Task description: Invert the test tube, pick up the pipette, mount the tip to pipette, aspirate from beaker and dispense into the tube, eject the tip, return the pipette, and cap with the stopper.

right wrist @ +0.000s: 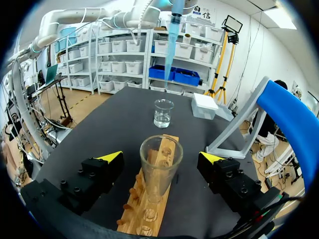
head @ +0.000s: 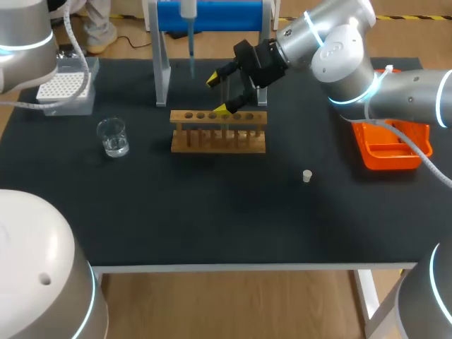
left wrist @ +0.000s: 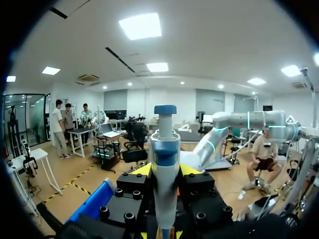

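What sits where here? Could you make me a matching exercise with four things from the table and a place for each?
Things
1. beaker
2. stopper
3. test tube
4. pipette

Places
A. gripped between the fingers of the left gripper
B. upright in the wooden rack, between the open fingers of the right gripper
C. alone on the bare table, between the rack and the orange tray
D. on the table, left of the rack in the head view

Pairs: 1-D, 2-C, 3-B, 4-A
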`<state>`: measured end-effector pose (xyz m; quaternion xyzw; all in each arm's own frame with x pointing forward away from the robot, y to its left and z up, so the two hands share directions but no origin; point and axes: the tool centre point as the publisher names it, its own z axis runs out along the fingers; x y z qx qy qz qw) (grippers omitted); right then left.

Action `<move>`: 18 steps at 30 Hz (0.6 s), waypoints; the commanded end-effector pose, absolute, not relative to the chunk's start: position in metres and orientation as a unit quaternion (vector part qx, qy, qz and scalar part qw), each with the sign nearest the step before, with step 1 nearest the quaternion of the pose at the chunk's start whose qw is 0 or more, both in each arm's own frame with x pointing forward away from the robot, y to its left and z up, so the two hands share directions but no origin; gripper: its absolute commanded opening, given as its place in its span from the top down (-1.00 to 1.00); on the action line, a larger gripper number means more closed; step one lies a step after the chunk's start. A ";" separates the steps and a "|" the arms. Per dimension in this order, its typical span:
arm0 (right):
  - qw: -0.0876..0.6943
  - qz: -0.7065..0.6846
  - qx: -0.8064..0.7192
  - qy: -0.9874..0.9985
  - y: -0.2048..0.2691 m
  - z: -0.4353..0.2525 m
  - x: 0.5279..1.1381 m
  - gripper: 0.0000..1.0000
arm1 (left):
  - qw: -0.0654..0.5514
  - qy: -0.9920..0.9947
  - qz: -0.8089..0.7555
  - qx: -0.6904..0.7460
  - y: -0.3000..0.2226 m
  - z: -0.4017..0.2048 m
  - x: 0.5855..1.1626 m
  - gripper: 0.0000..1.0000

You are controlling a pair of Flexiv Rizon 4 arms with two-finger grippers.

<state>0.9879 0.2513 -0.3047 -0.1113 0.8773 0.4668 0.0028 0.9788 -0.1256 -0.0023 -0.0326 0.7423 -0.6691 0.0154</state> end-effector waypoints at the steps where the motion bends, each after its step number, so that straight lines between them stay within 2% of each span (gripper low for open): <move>1: 0.002 0.466 -0.111 0.878 0.250 -0.304 0.987 -1.00 | 0.006 0.741 -0.671 -0.026 -0.137 -0.003 0.986 1.00; 18: 0.002 0.466 -0.111 0.878 0.250 -0.304 0.987 -1.00 | -0.008 0.737 -0.676 -0.007 -0.174 0.011 0.995 1.00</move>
